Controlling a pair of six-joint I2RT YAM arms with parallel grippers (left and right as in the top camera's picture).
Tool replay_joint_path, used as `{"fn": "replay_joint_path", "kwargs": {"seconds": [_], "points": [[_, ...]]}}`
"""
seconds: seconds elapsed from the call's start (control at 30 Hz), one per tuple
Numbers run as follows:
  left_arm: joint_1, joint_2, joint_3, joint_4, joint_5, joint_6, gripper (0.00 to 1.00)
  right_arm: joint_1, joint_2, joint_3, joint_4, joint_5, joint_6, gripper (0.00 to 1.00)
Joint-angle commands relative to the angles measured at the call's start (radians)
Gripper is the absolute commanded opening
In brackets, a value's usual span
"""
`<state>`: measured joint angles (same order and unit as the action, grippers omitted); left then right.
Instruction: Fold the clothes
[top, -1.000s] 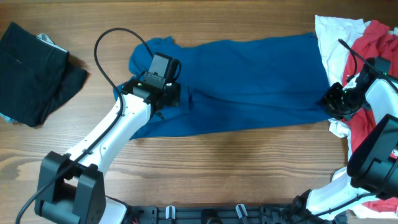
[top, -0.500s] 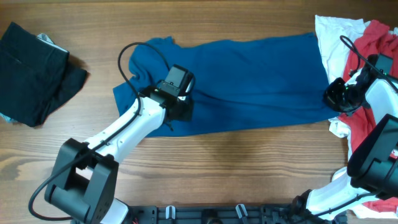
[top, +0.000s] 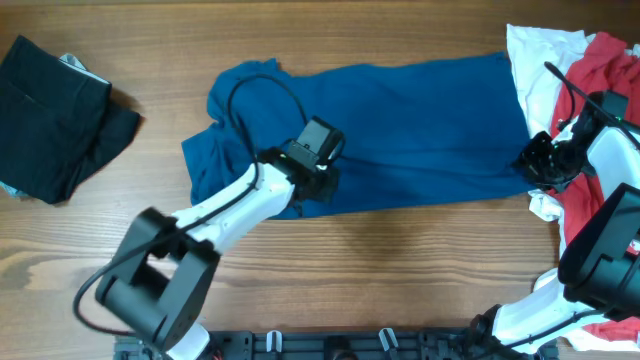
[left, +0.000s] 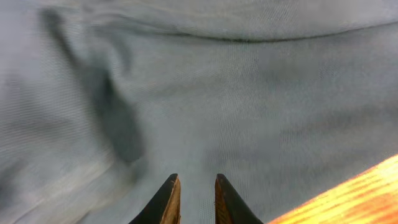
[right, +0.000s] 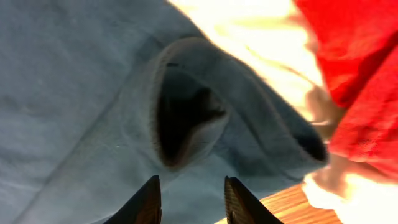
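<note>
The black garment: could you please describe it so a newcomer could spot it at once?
On the wooden table, look far left in the overhead view, clear of the blue shirt across the middle. The black garment lies there, folded. It alone is black; the white garment and the red garment lie far right.

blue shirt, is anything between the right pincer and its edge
Nothing visible does. The right pincer hangs open directly over a raised fold at the blue shirt's right edge. The white garment and red garment lie beside that fold, not between.
</note>
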<state>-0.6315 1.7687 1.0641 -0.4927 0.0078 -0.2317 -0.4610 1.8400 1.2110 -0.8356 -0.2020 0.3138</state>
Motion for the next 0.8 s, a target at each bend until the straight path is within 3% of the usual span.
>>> {"fn": "replay_joint_path", "kwargs": {"seconds": [0.0, 0.37, 0.77], "points": [[-0.008, 0.056, -0.007, 0.015, 0.011, -0.024, 0.19, 0.000, -0.026, -0.021, 0.005, 0.053, 0.001, 0.33], [-0.008, 0.061, -0.007, 0.027, 0.037, -0.039, 0.19, 0.000, -0.026, -0.135, 0.221, -0.011, 0.004, 0.24], [-0.008, 0.061, -0.007, 0.030, 0.037, -0.046, 0.20, 0.000, -0.024, -0.140, 0.313, -0.087, 0.003, 0.24]]}}
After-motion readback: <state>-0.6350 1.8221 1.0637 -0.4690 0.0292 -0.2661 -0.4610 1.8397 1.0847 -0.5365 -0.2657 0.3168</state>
